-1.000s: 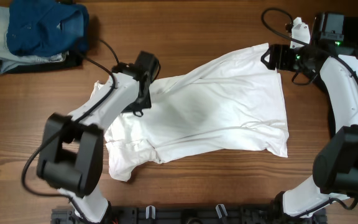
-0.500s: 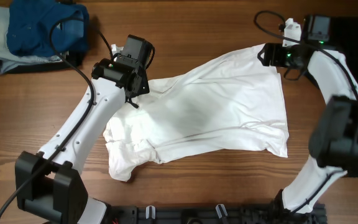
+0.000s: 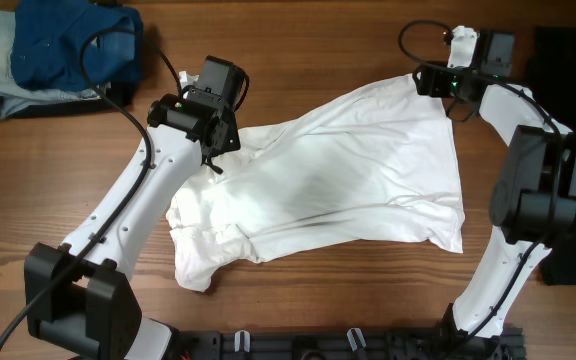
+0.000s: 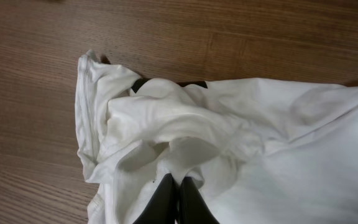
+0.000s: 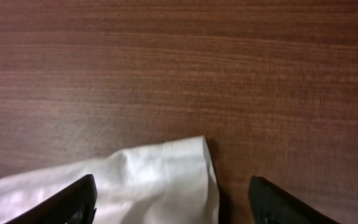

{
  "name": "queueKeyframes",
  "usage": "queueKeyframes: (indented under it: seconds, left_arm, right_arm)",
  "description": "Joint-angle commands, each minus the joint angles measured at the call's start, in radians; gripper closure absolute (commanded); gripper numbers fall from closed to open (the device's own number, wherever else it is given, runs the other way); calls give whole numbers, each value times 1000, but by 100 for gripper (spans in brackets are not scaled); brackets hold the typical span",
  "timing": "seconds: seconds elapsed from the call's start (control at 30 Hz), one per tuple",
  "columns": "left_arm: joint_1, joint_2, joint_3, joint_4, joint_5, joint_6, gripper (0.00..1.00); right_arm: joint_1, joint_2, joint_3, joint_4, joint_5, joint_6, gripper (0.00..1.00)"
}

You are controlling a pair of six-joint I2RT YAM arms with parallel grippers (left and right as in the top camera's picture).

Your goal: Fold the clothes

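Across the middle of the wooden table (image 3: 318, 40) you see the white shirt (image 3: 348, 180). It lies crumpled and slanted, from about 8 o'clock up to about 1 o'clock in the overhead view. Its right half is rather flat, and its left half is bunched into folds.

Your left arm (image 3: 148, 200) reaches from 7 o'clock up over the left side of the shirt. Your right arm (image 3: 528, 130) goes along the right edge of the table toward 1 o'clock.

At 10 o'clock, in the far corner, sits a stack of folded clothes (image 3: 58, 50), dark blue denim on top of pale jeans, well apart from the shirt.

The left gripper (image 3: 216, 155) stands at the upper left edge of the shirt, at about 10 o'clock from the centre. In the left wrist view its fingers (image 4: 166, 202) are pressed together, with a fold of the white cloth pinched between the tips.

The right gripper (image 3: 430, 85) is at the far corner of the shirt at 1 o'clock. In the right wrist view its fingers (image 5: 73, 199) stand wide apart and hold nothing. The hemmed corner (image 5: 188, 162) of the shirt lies flat on the wood between them, not touching either finger.

In the left wrist view a small black patch (image 4: 166, 84) shows under the bunched fold.
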Motion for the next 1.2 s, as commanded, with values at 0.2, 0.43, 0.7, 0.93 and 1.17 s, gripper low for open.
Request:
queueKeyframes:
  seconds: [0.2, 0.43, 0.7, 0.93, 1.17]
  left_arm:
    - [5, -1, 10, 0, -21, -6, 96]
    - [5, -1, 10, 0, -21, -6, 96]
    - [9, -1, 10, 12, -36, -6, 96]
    - [88, -8, 65, 41, -42, 16, 96]
    - [185, -21, 196, 64, -23, 86, 96]
  right_arm:
    - [21, 80, 14, 54, 5, 10, 24]
    - [47, 104, 14, 23, 13, 37, 73]
    - [47, 80, 46, -93, 167, 68, 96]
    - [32, -66, 236, -346, 212, 61, 96]
    - [-12, -230, 310, -529, 191, 33, 96]
